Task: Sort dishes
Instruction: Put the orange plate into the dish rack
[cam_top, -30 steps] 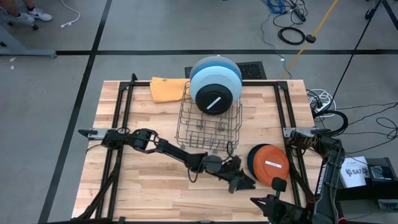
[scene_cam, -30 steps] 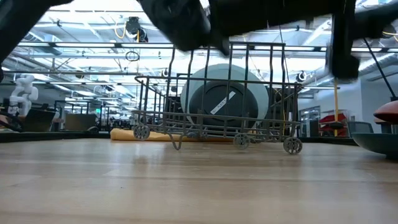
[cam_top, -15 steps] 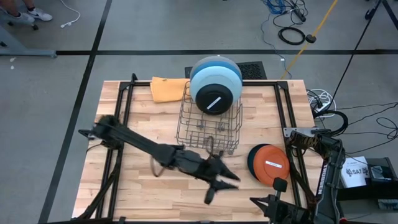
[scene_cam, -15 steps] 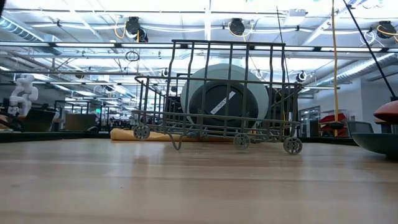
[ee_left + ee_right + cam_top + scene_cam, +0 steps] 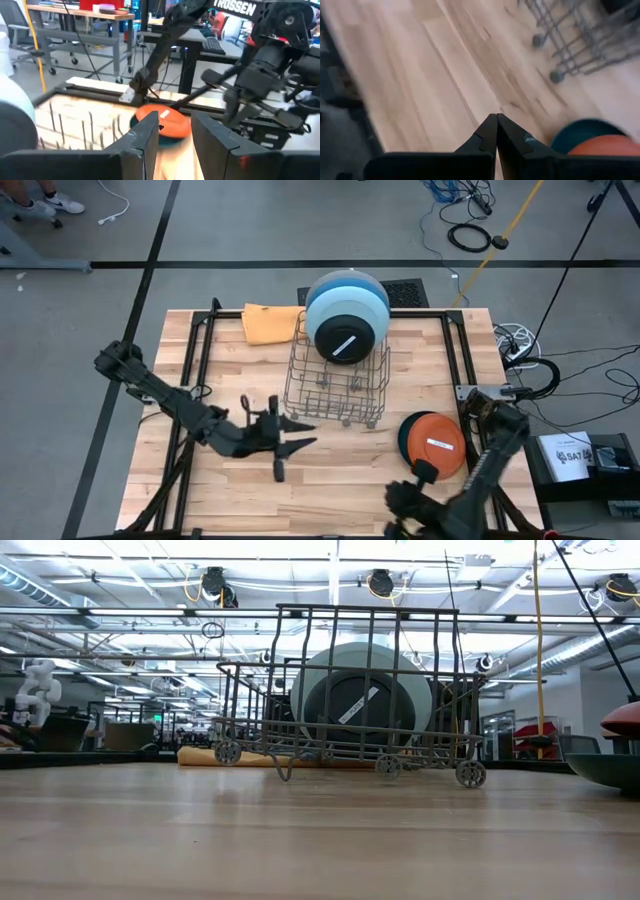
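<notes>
1. While its two dark fingers stand partly apart with nothing between them, the left gripper hangs over bare wood in front of the wire rack, toward the table's left half; the left wrist view shows the same gap between the fingers, empty
2. Pressed tip to tip, the right gripper holds nothing; its arm sits low at the table's front right corner, near the two stacked small plates
3. The orange plate lies flat on top of the dark teal plate, right of the rack and near the table's right edge, with a white sticker on its upper face; both grippers are clear of it
4. The black plate stands on edge at the back of the rack, a white sticker across its face
5. Directly behind it stands the large blue plate, and behind that the grey plate, of which only a thin rim shows
6. An orange cloth lies on the wooden table just left of the rack's back end
</notes>
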